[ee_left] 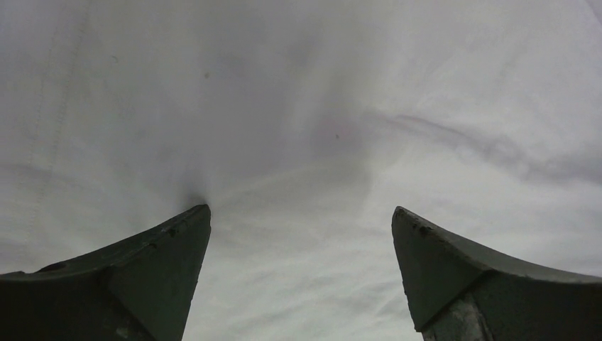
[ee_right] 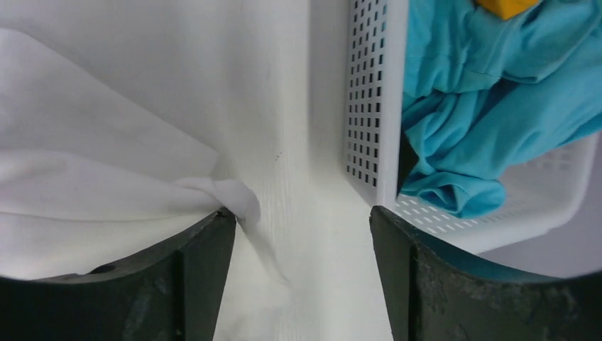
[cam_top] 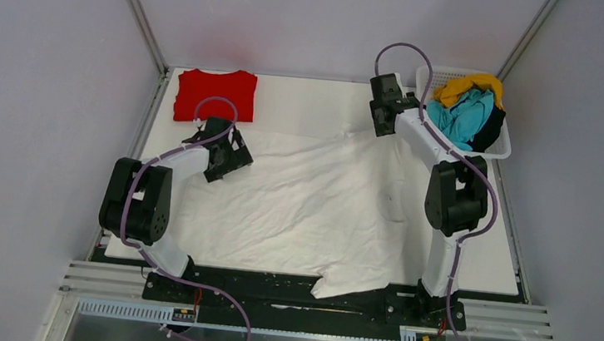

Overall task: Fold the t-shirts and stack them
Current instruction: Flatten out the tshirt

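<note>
We see the white t-shirt (cam_top: pixel 312 205) spread rumpled mid-table, red t-shirt (cam_top: pixel 215 94) folded far left, left gripper (ee_left: pixel 301 209) wide over white cloth, right gripper (ee_right: pixel 300 212) wide beside the basket (ee_right: pixel 369 106), perhaps brushing a fold

The white shirt (cam_top: pixel 304 200) was matt, creased cloth; the red shirt (cam_top: pixel 216 94), smoother cloth. The basket (ee_right: pixel 365 92) was perforated plastic, faintly glossy; the teal shirt (ee_right: pixel 483 92), soft rumpled cloth.

Table (cam_top: pixel 313 105): white t-shirt (cam_top: pixel 304 200) spread, red t-shirt (cam_top: pixel 215 94) folded, basket (cam_top: pixel 446 71) far right.
</note>
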Robot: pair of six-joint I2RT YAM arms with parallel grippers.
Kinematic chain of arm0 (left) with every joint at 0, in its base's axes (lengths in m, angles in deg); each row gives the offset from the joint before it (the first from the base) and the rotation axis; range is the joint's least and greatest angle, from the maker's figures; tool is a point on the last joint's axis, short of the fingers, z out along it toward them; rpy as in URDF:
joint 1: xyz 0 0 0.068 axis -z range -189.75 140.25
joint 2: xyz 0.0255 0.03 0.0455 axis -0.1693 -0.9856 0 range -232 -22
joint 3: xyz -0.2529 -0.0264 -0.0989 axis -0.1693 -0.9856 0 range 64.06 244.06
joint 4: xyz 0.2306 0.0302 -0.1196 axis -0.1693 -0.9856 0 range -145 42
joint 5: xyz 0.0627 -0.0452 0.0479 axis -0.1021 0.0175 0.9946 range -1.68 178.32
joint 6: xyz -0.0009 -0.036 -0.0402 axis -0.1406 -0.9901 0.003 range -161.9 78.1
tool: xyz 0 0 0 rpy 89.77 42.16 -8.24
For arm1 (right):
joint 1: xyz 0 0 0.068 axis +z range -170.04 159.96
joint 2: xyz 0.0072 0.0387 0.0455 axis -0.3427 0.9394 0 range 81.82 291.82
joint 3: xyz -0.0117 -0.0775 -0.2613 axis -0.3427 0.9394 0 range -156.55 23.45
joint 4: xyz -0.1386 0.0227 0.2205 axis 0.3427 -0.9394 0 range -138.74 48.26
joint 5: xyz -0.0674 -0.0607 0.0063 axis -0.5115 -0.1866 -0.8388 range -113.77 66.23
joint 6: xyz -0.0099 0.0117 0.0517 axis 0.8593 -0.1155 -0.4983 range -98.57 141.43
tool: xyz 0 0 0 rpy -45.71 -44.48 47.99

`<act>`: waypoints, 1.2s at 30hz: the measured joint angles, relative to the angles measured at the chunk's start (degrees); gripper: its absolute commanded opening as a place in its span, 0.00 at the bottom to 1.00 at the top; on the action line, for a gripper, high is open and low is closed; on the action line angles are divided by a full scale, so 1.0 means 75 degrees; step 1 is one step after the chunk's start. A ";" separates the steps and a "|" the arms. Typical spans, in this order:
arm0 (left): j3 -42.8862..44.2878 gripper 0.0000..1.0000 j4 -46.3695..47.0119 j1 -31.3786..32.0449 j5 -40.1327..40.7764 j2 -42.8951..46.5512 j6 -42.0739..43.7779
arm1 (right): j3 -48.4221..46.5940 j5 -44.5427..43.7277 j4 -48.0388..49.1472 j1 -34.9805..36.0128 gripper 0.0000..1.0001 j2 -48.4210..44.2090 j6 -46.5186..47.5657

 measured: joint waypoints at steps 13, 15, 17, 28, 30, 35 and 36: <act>-0.0029 0.99 -0.0265 0.0038 -0.0268 0.0662 -0.0038 | 0.3279 0.2804 0.0306 0.0367 0.99 -0.3042 -0.2008; -0.0146 0.99 -0.0254 0.0108 -0.0312 0.0965 -0.0070 | 0.3984 0.3416 0.0641 0.0484 1.00 -0.3392 -0.2515; -0.0274 0.99 -0.0262 0.0230 -0.0335 0.1201 -0.0131 | 0.4741 0.3870 0.0973 0.0694 0.99 -0.3535 -0.2964; 0.0052 0.99 -0.0029 0.1262 -0.0726 -0.0038 -0.0498 | 0.5773 0.4447 0.1434 0.1233 0.99 -0.2806 -0.4202; 0.0624 0.99 -0.0085 0.1268 -0.0720 -0.0562 -0.0507 | 0.5490 0.4491 0.1437 0.1113 0.99 -0.2547 -0.4310; 0.2107 0.99 -0.0391 0.1230 -0.0644 -0.1749 -0.0501 | 0.4494 0.4695 0.1416 0.0551 0.99 -0.1702 -0.4482; 0.2495 0.99 -0.0530 0.1207 -0.0609 -0.2020 -0.0495 | 0.4220 0.4730 0.1396 0.0434 1.00 -0.1486 -0.4479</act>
